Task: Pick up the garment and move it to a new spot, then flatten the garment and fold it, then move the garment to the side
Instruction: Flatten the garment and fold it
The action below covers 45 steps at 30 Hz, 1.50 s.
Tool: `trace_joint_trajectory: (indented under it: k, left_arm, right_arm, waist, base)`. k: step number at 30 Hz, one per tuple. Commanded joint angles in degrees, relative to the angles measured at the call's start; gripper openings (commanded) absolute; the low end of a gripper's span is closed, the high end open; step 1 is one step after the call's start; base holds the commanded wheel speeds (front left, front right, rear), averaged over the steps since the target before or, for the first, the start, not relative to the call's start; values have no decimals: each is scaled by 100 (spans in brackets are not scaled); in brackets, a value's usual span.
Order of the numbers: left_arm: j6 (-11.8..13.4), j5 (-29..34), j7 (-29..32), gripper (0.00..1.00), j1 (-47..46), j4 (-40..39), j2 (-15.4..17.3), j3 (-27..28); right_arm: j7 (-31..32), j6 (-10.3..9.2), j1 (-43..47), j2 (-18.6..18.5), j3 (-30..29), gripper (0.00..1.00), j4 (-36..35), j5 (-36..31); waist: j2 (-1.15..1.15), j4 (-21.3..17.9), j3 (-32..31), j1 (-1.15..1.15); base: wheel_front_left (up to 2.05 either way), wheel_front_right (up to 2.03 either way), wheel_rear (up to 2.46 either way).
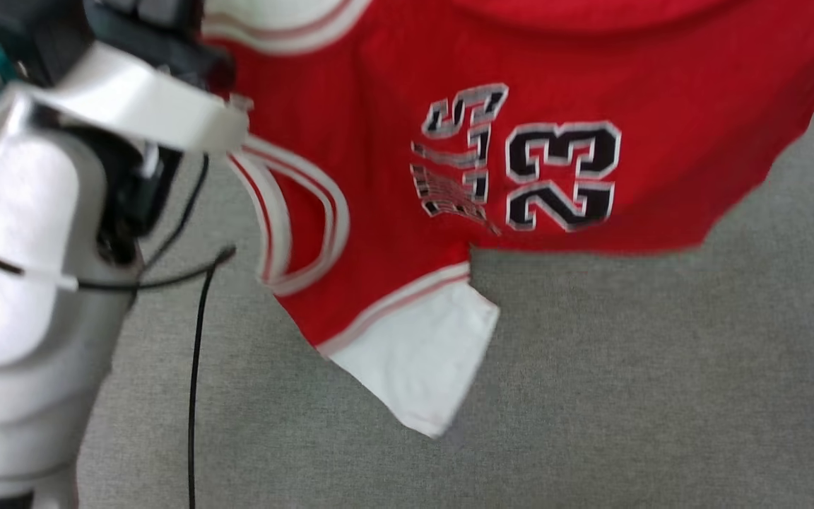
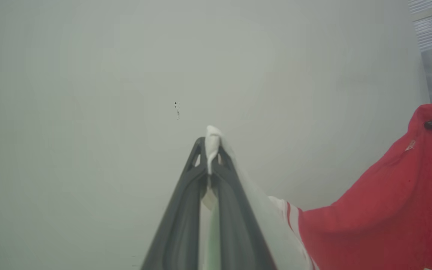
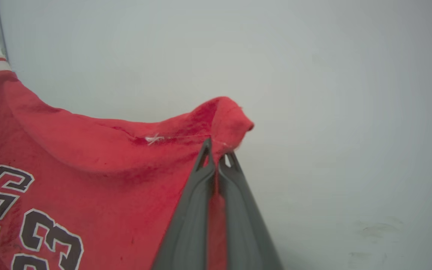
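The garment (image 1: 379,141), a bright red T-shirt with white sleeves, hangs in the air, stretched between the two grippers and clear of the grey cloth-like surface (image 1: 626,367) beneath it. In the head view its printed front faces the camera, and the black, white-edged number 23 (image 1: 562,177) reads sideways beside more black lettering. One white sleeve (image 1: 421,360) droops as the lowest part of the shirt, bordered by striped trim. A loop of white-and-red striped trim (image 1: 333,212) hangs just beside the pale left forearm (image 1: 25,247), where a thin black cable (image 1: 195,367) runs down.

The left gripper (image 2: 210,150) has its jaws pressed together on a fold of white fabric, which pokes out past the fingertips. From there the striped band and red body fall away to the right of that view.

The right gripper (image 3: 218,159) is clamped on a bunched red corner of the shirt. Behind both grippers is a plain pale wall (image 2: 88,93).
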Motion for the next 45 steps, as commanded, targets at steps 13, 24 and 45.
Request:
trace_joint_trajectory:
  k: [13,24,45]
  left_arm:
    - [-402,272,-3,0,-3644,1753,-143,-86]
    - [-498,349,-421,0,-5203,2945,-244,-263]
    - [-429,-682,-959,0,-1651,2787,271,-799]
  right_arm:
    - [-66,-6,-3035,370,81,0,1296,-914]
    - [-792,-7,-4699,726,539,0,2637,-1193]
    - [-2022,-7,-2510,654,2684,0,3554,170]
  waist:
    - [0,-163,1426,0]
    - [0,-222,2026,0]
    - [0,-181,1507,0]
  base:
    - [0,0,0]
    - [0,0,0]
    - [0,0,0]
